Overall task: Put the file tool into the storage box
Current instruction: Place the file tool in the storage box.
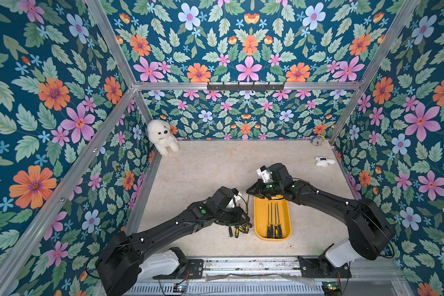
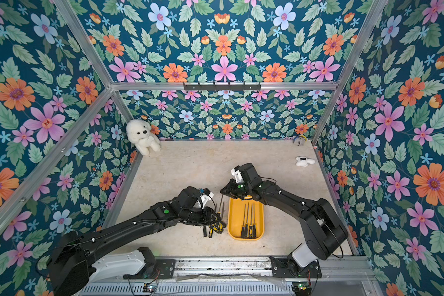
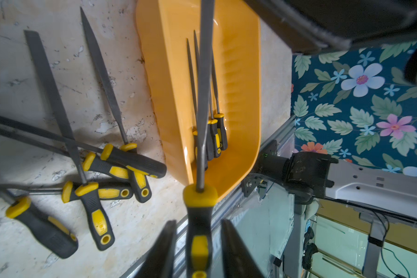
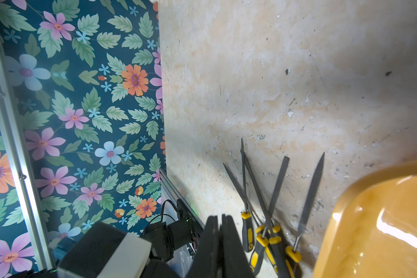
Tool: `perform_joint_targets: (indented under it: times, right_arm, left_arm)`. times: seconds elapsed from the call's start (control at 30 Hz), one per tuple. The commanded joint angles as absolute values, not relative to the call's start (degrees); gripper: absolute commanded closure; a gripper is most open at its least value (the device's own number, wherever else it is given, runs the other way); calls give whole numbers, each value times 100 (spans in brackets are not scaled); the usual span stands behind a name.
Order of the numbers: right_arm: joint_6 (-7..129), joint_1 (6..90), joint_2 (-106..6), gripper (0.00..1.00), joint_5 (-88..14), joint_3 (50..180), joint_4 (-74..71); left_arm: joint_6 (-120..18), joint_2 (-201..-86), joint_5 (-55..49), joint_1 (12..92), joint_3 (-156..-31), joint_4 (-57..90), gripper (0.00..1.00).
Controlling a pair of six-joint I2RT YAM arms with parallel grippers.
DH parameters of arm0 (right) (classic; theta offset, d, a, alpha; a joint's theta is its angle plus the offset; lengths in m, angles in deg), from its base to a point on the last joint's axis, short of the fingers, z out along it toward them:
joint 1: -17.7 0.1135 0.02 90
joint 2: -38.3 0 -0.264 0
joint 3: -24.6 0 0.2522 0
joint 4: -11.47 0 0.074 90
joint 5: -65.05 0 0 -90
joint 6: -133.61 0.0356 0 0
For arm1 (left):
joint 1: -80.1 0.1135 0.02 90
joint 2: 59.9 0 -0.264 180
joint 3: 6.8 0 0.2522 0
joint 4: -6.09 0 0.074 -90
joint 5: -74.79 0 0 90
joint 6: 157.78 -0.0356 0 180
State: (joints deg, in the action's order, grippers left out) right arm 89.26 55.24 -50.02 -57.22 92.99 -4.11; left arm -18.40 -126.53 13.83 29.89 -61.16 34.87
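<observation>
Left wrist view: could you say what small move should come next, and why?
Probably the left gripper should back off the file: its jaws stand open either side of the handle, and the shut right gripper seems to hold the blade's tip.

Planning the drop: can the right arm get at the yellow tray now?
Probably yes: the right fingers, shut on the file, hang by the far end of the open yellow tray; the left arm is beside it, not over.
</observation>
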Motion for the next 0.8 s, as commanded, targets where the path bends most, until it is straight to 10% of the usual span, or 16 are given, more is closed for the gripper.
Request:
perform_joint_targets:
  times: [0.0,0.03,0.1,0.77]
  right_arm:
    - [8491,5490,-4982,100,-5170,9578,-1492]
    - [8327,5465,-5001,100,-4951,9702,-1941]
    - [7997,5455,-5018,100,-4255,9976,-2829]
    - [7701,5646,-5835,100,-2992,10082,-3580]
  left_arm:
    - [-1828,-12544,1360,3104,-6144,3469,25]
    - [-1829,-12517,1331,3159,-6151,3530,7]
    - [-1852,-12430,1241,3286,-6153,3695,1]
    - [-1860,-12379,527,3569,-5951,4052,1]
